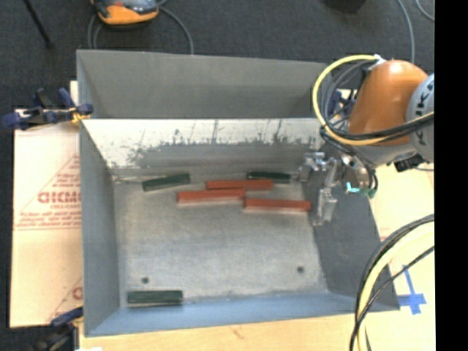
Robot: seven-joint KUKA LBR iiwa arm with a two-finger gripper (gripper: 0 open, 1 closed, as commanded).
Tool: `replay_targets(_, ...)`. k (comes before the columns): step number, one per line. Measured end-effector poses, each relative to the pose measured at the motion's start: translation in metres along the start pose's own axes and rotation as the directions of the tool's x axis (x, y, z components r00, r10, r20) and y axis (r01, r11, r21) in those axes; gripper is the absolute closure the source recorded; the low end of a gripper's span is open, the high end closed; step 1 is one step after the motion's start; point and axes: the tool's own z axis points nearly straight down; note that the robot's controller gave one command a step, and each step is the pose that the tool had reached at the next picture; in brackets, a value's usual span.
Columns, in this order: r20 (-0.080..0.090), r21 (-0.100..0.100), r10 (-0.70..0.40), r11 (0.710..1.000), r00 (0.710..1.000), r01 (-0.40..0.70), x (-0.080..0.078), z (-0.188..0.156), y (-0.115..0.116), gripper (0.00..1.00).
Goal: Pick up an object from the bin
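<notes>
The pincer stands low by the right wall of the grey bin; I cannot tell if it is open or closed. The arm comes in from the right, with its orange cover up behind the pincer and the wrist pointing down. Just left of the pincer lies a red-brown bar, its end beside it; whether they touch I cannot say. Further left lie two red bars of about the same length. A near green bar lies up-left, and a far green bar lies well apart, down-left.

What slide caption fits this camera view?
Pincer at the right end of a red bar in the grey bin.
</notes>
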Motion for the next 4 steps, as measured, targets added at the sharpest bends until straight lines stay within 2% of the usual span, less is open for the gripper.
replay_targets(1, 0.008, 0.002, -0.002, 1.000, 1.000, 0.002, -0.002, -0.005, 0.000, 0.00)
replay_targets(2, 0.008, -0.004, 0.290, 0.957, 0.957, -0.290, -0.031, 0.065, 0.029, 1.00)
replay_targets(3, 0.002, 0.001, 0.288, 0.958, 0.958, -0.288, -0.028, 0.067, 0.028, 0.00)
replay_targets(4, 0.005, 0.001, 0.286, 0.958, 0.958, -0.286, -0.029, 0.066, 0.028, 1.00)
